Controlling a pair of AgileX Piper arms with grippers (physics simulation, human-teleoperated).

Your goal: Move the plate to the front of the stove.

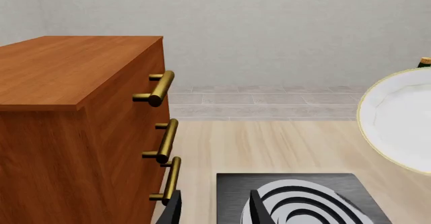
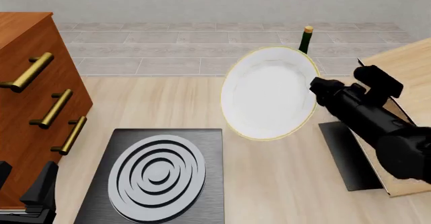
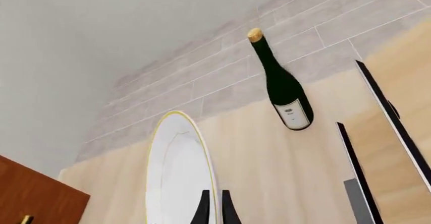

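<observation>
Plate (image 2: 269, 95), pinched at its rim by the right gripper (image 2: 315, 89), hangs tilted mid-frame, upper right of the stove (image 2: 158, 176), mid-carry; next, lower it before the burner.

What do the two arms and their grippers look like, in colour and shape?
Both are plain black with no markings or cables visible. The right arm is a chain of rounded, blocky links that narrows toward its gripper, which ends in two thin, flat, dark fingers. Of the left arm, only the gripper shows: two flat black fingers with straight edges.
</observation>
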